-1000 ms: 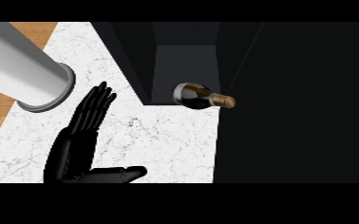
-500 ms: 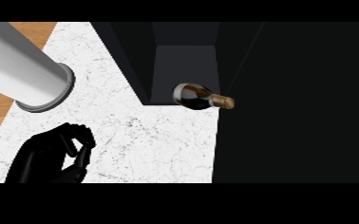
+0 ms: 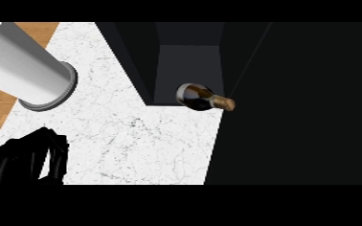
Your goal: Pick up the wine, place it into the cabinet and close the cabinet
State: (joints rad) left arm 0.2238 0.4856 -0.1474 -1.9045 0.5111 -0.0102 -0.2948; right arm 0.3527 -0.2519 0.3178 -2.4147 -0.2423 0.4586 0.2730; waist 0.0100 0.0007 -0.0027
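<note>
The wine bottle is dark with a tan neck pointing right. It sits at the front edge of the open dark cabinet, where the cabinet floor meets the white marble counter. My left hand shows at the lower left corner over the counter, fingers curled with nothing in them, well apart from the bottle. My right hand is out of sight.
A grey cylinder with a round rimmed base stands on the counter at the upper left. A broad black cabinet panel fills the right side. A strip of wooden floor shows at the far left.
My left hand went from straight, raised fingers to a curled fist and sank toward the lower left corner. The bottle and grey cylinder stayed put.
</note>
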